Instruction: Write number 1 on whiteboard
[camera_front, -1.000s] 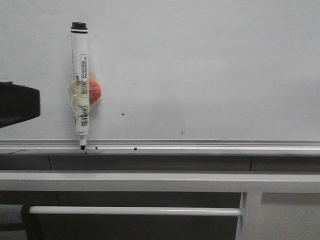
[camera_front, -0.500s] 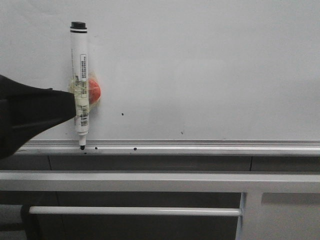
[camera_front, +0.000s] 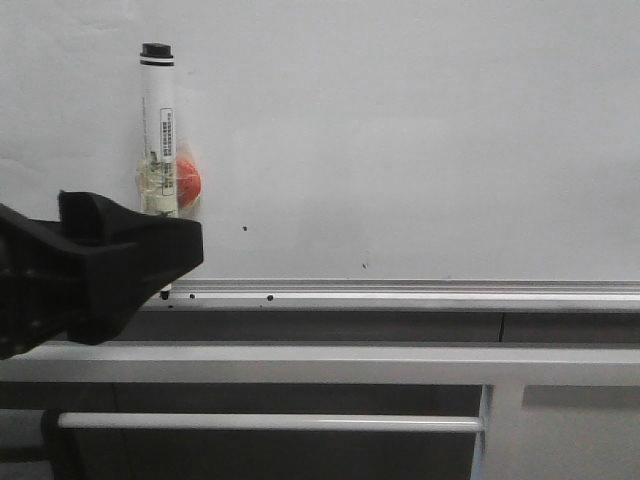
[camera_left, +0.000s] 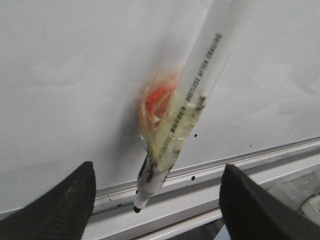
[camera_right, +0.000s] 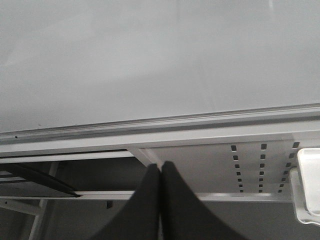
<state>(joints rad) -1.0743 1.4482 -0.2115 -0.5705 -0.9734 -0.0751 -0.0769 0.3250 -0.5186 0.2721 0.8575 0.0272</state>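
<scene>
The whiteboard (camera_front: 420, 130) fills the upper half of the front view, with a silver rail (camera_front: 420, 292) along its lower edge. No number 1 is in view on it. A white marker pen (camera_front: 157, 120) stands upright against the board, tip down on the rail, held by yellowed tape and a red magnet (camera_front: 188, 180). My left gripper (camera_front: 170, 260) is open in front of the pen's lower part but does not hide its tip. In the left wrist view the pen (camera_left: 200, 75) lies between the spread fingers of the gripper (camera_left: 157, 167), touching neither. My right gripper (camera_right: 160, 167) is shut and empty, below the board.
A few small black specks (camera_front: 245, 228) dot the board and rail. Grey metal bars (camera_front: 300, 362) and a white rod (camera_front: 270, 422) run below the board. A white moulded part (camera_right: 310, 185) sits at the edge of the right wrist view.
My left gripper has come in from the left edge and moved right and down, and now covers the pen's lower part. The pen has not moved.
</scene>
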